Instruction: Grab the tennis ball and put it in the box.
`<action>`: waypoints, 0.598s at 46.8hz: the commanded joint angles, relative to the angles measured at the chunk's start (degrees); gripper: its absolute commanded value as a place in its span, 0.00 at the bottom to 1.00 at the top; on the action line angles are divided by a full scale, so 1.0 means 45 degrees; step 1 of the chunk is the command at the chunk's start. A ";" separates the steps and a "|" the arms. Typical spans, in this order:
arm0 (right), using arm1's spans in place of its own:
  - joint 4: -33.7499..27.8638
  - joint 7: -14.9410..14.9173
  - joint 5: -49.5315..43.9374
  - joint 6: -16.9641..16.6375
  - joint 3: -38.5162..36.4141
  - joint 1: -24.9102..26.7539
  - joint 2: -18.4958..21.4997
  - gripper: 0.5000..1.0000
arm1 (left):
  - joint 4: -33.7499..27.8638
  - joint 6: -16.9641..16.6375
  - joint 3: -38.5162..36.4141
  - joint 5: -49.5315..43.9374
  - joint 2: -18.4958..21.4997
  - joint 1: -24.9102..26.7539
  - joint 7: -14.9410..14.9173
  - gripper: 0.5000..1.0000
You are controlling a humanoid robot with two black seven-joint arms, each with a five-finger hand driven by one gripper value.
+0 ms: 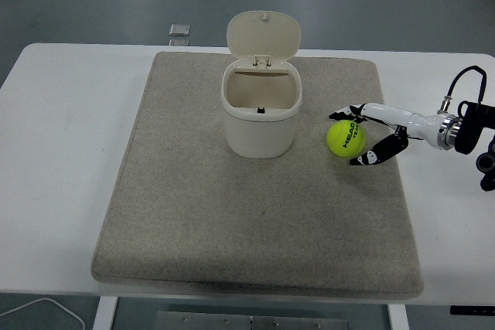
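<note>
A yellow-green tennis ball [346, 137] lies on the beige mat [193, 222], just right of the cream box [261, 117]. The box stands upright with its hinged lid [264, 34] tipped back, so its mouth is uncovered. My right hand [354, 137] reaches in from the right edge and brackets the ball. Its fingers [346, 112] lie over the ball's far side and the thumb [373, 154] sits at its near right. The hand is spread around the ball, not closed on it. No left arm shows.
The mat covers most of the white table [62, 152]. A small grey block [179, 31] lies at the table's far edge, behind the mat. A white cable [46, 311] curls below the near left corner.
</note>
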State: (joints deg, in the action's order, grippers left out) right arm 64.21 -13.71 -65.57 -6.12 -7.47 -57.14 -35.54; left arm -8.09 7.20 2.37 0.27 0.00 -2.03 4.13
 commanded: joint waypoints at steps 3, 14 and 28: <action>-0.0030 0.0019 0.0000 0.0052 -0.0001 0.0001 0.0008 0.80 | 0.0000 -0.0019 0.0020 0.0019 0.0000 0.0001 -0.0001 0.99; -0.0011 0.0000 0.0039 0.0208 -0.0001 0.0001 0.0027 0.77 | 0.0000 0.0001 0.0000 0.0000 0.0000 0.0001 -0.0001 0.99; -0.0050 0.0000 0.0059 0.0326 -0.0040 0.0001 0.0222 0.60 | 0.0000 -0.0019 0.0000 0.0000 0.0000 0.0001 -0.0001 0.99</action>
State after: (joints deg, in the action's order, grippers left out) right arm 64.00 -13.70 -65.30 -4.59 -7.67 -57.13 -34.92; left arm -8.08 7.21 2.38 0.27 0.00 -2.03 4.13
